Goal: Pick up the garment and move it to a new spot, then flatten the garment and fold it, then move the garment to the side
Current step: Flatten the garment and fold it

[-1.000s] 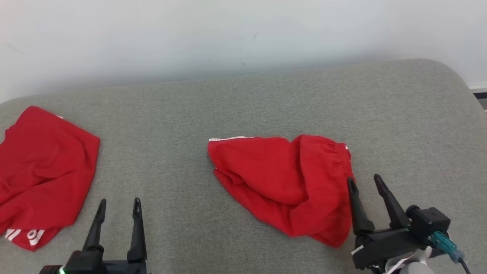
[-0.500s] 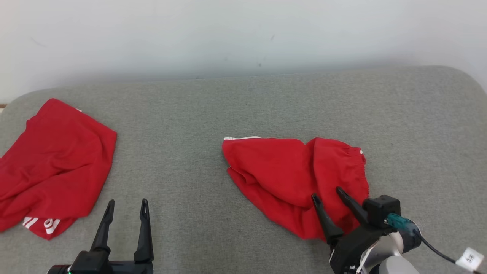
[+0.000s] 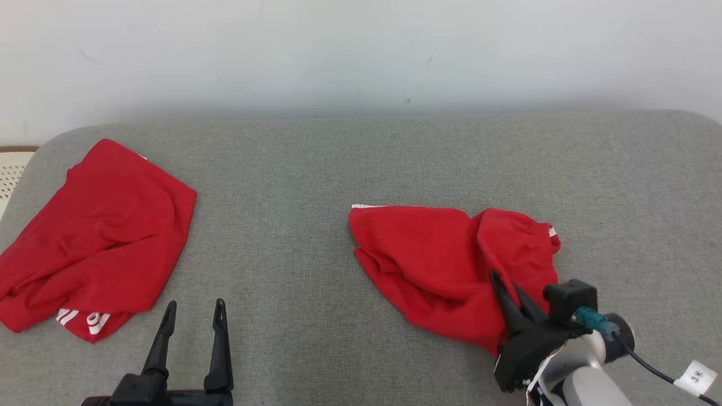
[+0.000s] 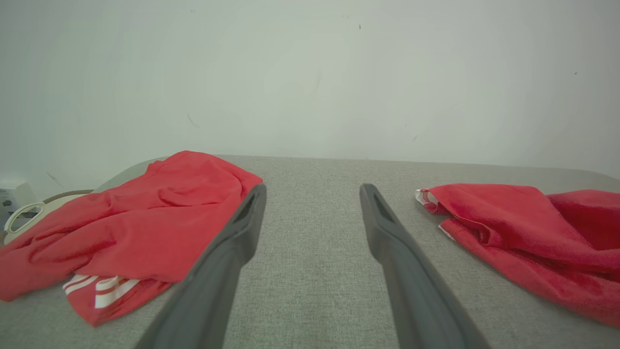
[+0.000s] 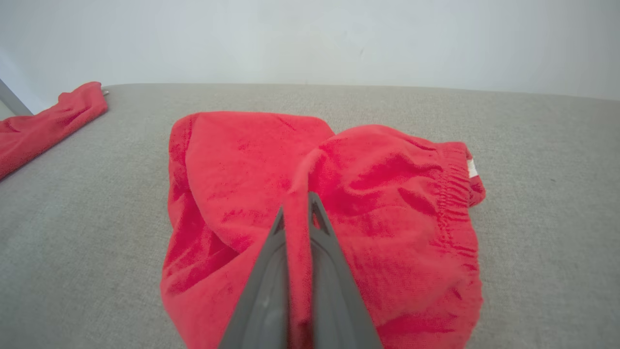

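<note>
A crumpled red garment [image 3: 445,265] lies right of centre on the grey cushion [image 3: 316,169]. My right gripper [image 3: 506,283] is shut on a raised fold near its front right edge. In the right wrist view the fingers [image 5: 271,271] pinch a ridge of the red garment [image 5: 387,194] between them. Its elastic waistband with a white tag [image 5: 471,167] sits at the right side. My left gripper [image 3: 193,307] stands open over bare cushion at the lower left, holding nothing; its two fingers [image 4: 232,242] are wide apart in the left wrist view.
A second red garment [image 3: 96,231] with white stripes lies at the left end of the cushion, also visible as a red garment [image 4: 126,228] in the left wrist view. A pale wall [image 3: 361,51] runs behind. A cream object [image 3: 11,169] sits past the cushion's left edge.
My right gripper moved left onto the garment and shut on a fold of it. The camera shifted, so the whole scene slid rightward. The left gripper stayed open.
</note>
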Controlling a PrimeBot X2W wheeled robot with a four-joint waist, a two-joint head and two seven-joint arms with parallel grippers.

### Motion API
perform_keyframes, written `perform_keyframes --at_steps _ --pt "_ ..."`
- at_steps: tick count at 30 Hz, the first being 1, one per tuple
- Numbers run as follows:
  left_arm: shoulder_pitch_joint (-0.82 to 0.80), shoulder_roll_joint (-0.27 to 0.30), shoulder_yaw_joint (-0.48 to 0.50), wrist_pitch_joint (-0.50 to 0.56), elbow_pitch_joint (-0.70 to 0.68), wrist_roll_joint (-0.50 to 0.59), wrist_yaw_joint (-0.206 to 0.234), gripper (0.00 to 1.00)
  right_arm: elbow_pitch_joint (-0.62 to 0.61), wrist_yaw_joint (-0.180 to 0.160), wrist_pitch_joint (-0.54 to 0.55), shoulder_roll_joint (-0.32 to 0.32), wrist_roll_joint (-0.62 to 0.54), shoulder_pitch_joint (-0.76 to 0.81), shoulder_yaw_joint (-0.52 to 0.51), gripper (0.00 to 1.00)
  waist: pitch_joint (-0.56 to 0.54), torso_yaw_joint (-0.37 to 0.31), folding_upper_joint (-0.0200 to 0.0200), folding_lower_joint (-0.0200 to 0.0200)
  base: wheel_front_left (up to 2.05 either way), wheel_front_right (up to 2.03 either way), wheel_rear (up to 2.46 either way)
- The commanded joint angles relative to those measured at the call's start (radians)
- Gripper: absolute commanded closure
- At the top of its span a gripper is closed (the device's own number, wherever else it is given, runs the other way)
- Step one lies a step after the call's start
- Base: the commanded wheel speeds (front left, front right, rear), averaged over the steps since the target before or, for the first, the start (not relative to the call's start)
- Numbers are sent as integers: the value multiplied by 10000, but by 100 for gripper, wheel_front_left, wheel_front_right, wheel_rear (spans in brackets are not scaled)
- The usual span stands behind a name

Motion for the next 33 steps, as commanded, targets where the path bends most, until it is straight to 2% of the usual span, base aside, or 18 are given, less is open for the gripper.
perform_keyframes --at_steps 1,4,8,13,25,33 --pt "176 -16 39 -42 30 86 -32 0 -81 4 -127 -45 -30 -79 7 100 -13 7 0 0 0 0 0" --pt "182 -105 119 -42 63 150 -119 0 -285 4 -405 -171 72 -452 62 100 -43 13 0 0 0 0 0" --pt "188 -207 194 -42 110 219 -251 0 -177 4 -211 -450 237 -1223 249 100 -87 22 0 0 0 0 0" --pt "85 -324 170 -42 181 295 -431 0 657 4 31 -822 515 -2614 534 100 -41 129 0 0 0 0 0" --pt "-340 -604 -262 -42 577 386 -875 0 5051 4 -527 -1056 1506 -5576 689 100 285 1009 0 0 0 0 0" --pt "-600 -698 -682 -42 759 378 -1021 0 7808 4 -1887 -1295 979 -6808 -343 100 539 1620 0 0 0 0 0"
